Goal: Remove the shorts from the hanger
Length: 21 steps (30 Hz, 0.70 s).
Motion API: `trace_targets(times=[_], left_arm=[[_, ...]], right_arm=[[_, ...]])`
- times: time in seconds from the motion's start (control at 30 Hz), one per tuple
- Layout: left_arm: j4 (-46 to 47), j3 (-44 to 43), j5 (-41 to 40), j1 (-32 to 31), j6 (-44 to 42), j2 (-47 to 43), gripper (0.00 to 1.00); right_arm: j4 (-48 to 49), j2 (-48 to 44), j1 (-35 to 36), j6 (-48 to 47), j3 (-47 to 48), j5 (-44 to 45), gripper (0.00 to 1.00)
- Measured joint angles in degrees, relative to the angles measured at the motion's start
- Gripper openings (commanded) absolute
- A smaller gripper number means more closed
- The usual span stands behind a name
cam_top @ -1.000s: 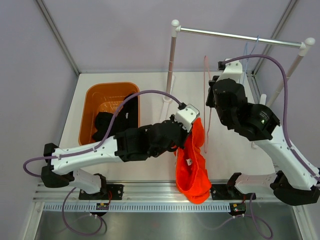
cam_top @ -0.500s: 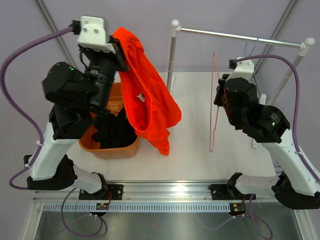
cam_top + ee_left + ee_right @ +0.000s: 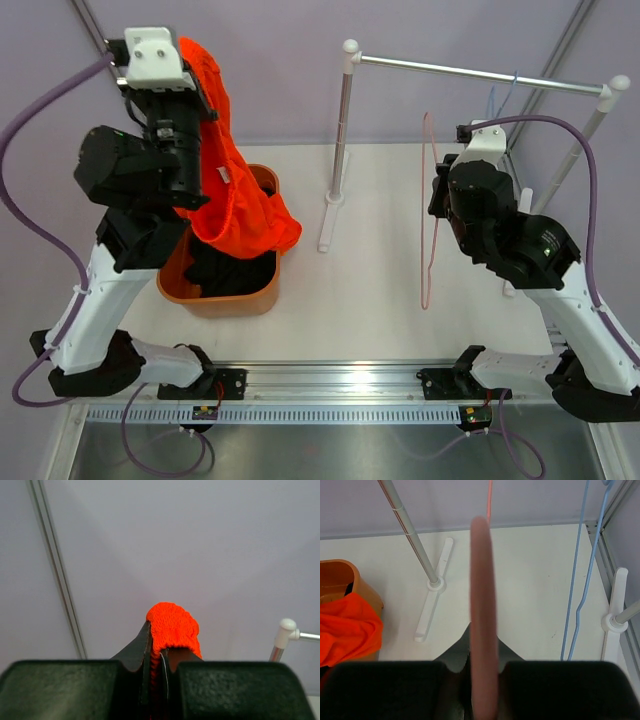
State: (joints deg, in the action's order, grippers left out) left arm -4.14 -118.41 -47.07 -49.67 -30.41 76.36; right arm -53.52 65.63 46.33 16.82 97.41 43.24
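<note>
— What had changed in that last half second?

— The left arm had swung the orange-red shorts (image 3: 235, 210) in from beside the basket (image 3: 215, 298). Before, they hung out over the counter (image 3: 340, 300) to the basket's right; now their lower folds were bunched over the basket's mouth.

— And the left pincer (image 3: 156, 652)?

— Raised high above the basket's far-left side, its fingers clamped on a fold of the orange-red fabric. In the wrist view the cloth bulged out just past the tips, pinched between them.

— Where was the other pair?

— The black shorts (image 3: 235, 272) lay inside the basket, showing below the orange-red folds at the near side. I could not tell how much of the orange-red cloth rested on them.

— The right arm?

— Hardly moved. The right pincer (image 3: 482, 641) was closed on the pink hanger (image 3: 482, 570), which hung bare and nearly vertical over the counter, well apart from both pairs of shorts.

— Anything else nearby?

— A blue hanger (image 3: 570, 605) hung from the rail (image 3: 480, 72) of the garment rack, to the right of the pink one. The rack's left post (image 3: 342, 130) stood between the basket and the right arm.
</note>
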Motion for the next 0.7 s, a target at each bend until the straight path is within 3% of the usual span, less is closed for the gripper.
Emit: trace_targets(times=[0.17, 0.3, 0.5, 0.7], left_arm=[[-0.07, 22.64, 0.87, 4.42, 8.48, -7.65, 0.00], [-6.32, 35.87, 2.21, 11.15, 22.32, -9.88, 0.00], [-13.73, 55.10, 17.46, 30.49, 49.64, -12.41, 0.00], [-9.46, 74.10, 35.89, 43.58, 69.33, -10.99, 0.00]], right_arm=[[-0.02, -0.42, 0.00, 0.11, -1.38, -0.50, 0.00], [0.00, -0.92, 0.00, 0.26, -2.43, -0.74, 0.00], [-0.70, -2.75, 0.00, 0.74, -3.32, -0.76, 0.00], [-1.90, -4.33, 0.00, 0.94, -3.37, -0.68, 0.00]])
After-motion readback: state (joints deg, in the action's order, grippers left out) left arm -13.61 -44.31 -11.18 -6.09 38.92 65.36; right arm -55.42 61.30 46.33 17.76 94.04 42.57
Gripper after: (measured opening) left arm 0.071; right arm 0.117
